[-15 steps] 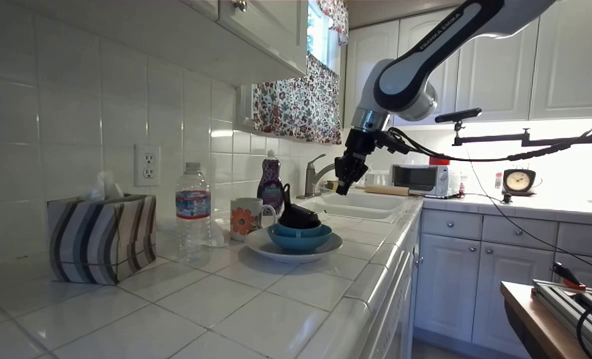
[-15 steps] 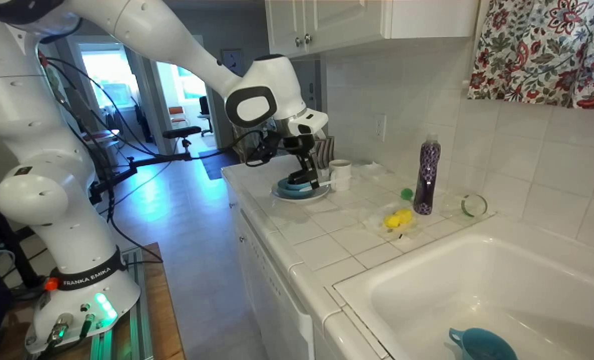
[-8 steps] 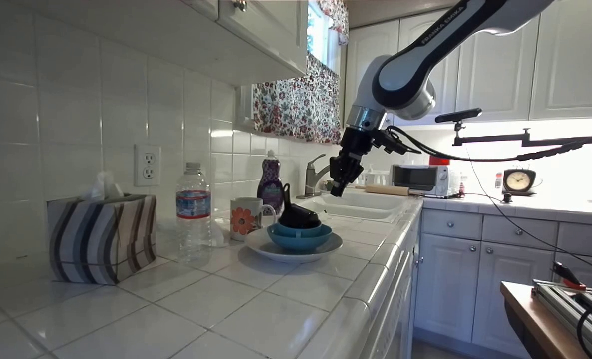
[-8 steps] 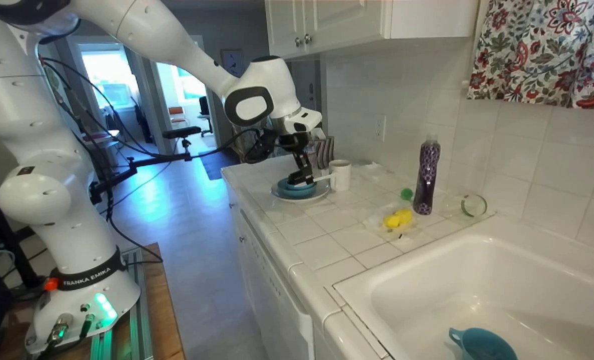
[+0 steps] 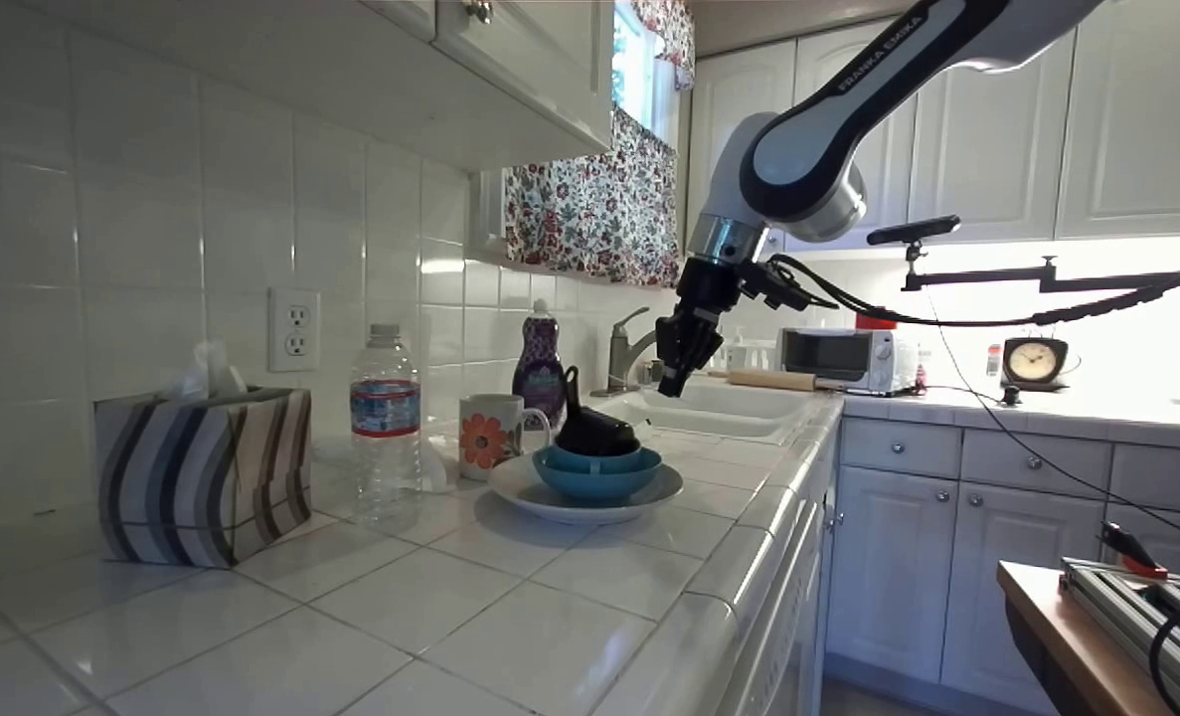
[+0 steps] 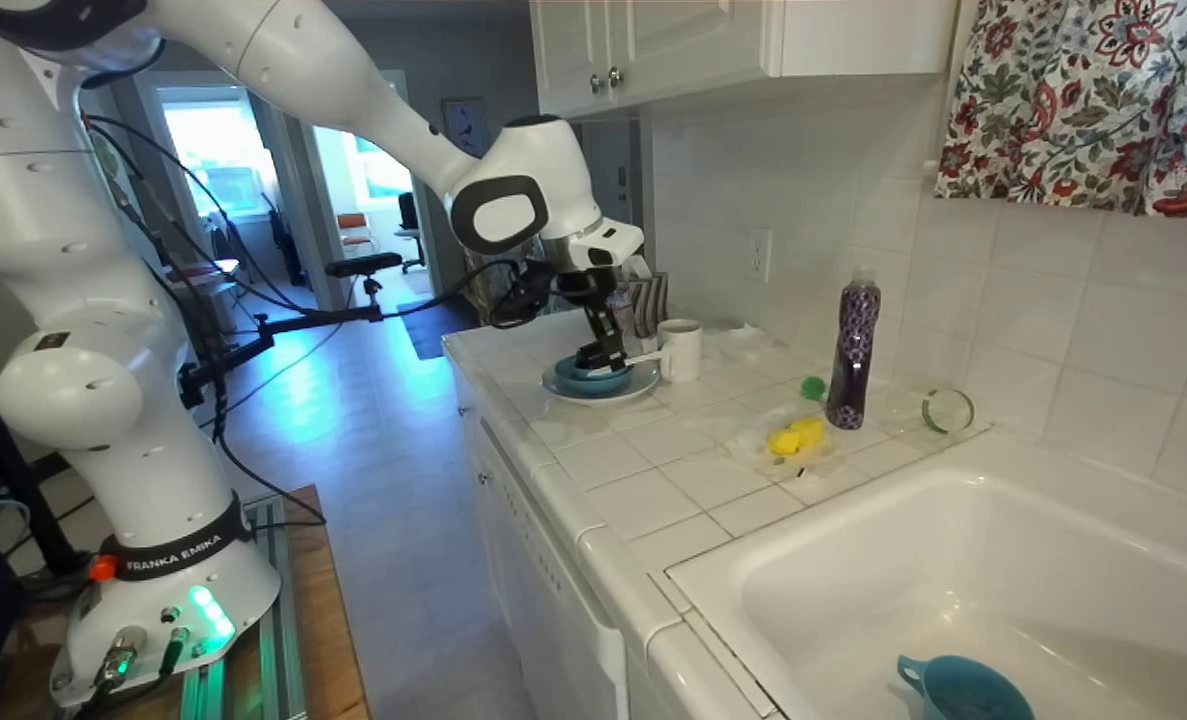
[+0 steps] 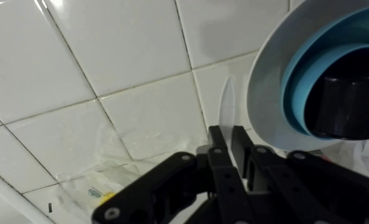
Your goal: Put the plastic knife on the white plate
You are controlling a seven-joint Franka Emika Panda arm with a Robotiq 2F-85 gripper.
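In both exterior views the gripper (image 5: pixel 671 386) has slid slightly toward the picture's left edge over the last second, while the dishes have stayed put.

The white robot arm (image 6: pixel 323 75) reaches over a white tiled counter (image 5: pixel 371 636) with a white sink (image 6: pixel 823 560) set into it. On the tiles sits the white plate (image 7: pixel 266 102), wide and shallow. Also on the counter are a striped tissue box (image 5: pixel 202 477), a clear water bottle (image 5: pixel 385 408) with a label and, toward the sink, a purple bottle (image 6: pixel 851 355).

Two nested teal-blue bowls (image 5: pixel 599 485) cover the plate's middle, leaving only a ring of it bare. A flowered mug (image 5: pixel 487 436) stands just beside the plate, on the wall side. A black object (image 5: pixel 597 436) of unclear kind rests in the upper bowl and rises above it. A teal cup (image 6: pixel 968 690) is in the sink. A yellow item (image 6: pixel 796 437) lies on crumpled clear plastic near the purple bottle, well apart from the plate.

Slimmest of all is the translucent plastic knife (image 7: pixel 227 109). The gripper's fingers are pinched together on it, the blade pointing outward past their tips. In the wrist view that blade shows over bare tile, just beside the plate's rim; it is held clear above the counter.
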